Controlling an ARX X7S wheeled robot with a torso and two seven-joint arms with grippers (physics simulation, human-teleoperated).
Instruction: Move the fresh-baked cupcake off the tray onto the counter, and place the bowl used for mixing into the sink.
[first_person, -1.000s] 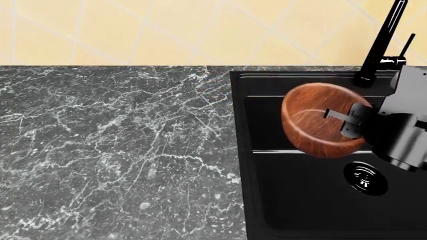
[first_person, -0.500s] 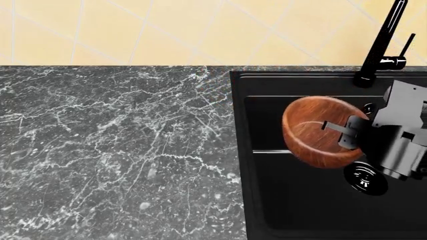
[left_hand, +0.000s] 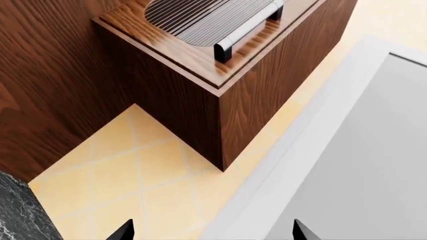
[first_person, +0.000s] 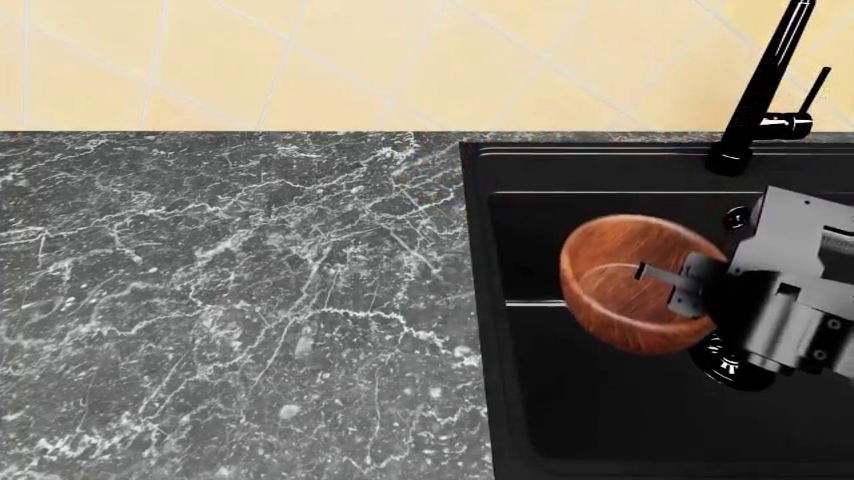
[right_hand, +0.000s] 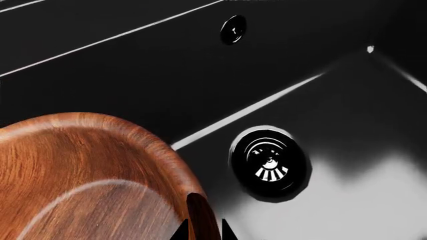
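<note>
The reddish-brown wooden bowl (first_person: 627, 285) hangs tilted over the black sink (first_person: 601, 420), its opening turned toward the sink's right side. My right gripper (first_person: 678, 285) is shut on the bowl's right rim, one finger inside and one outside. In the right wrist view, the bowl (right_hand: 87, 175) fills one corner and its rim sits pinched between my right gripper's (right_hand: 202, 231) dark fingertips, above the sink floor (right_hand: 347, 190). My left gripper (left_hand: 212, 232) is open with nothing between its fingers and faces the cabinet and wall tiles. The marble counter (first_person: 227, 290) lies left of the sink. The cupcake and tray are out of view.
A black faucet (first_person: 767, 80) rises at the sink's back rim. The round metal drain (right_hand: 270, 162) lies on the basin floor beside the bowl, and an overflow hole (right_hand: 233, 29) marks the back wall. The left wrist view shows a wooden cabinet (left_hand: 200, 85).
My right gripper and the bowl have moved toward the front of the sink and lower into it, now partly covering the drain in the head view.
</note>
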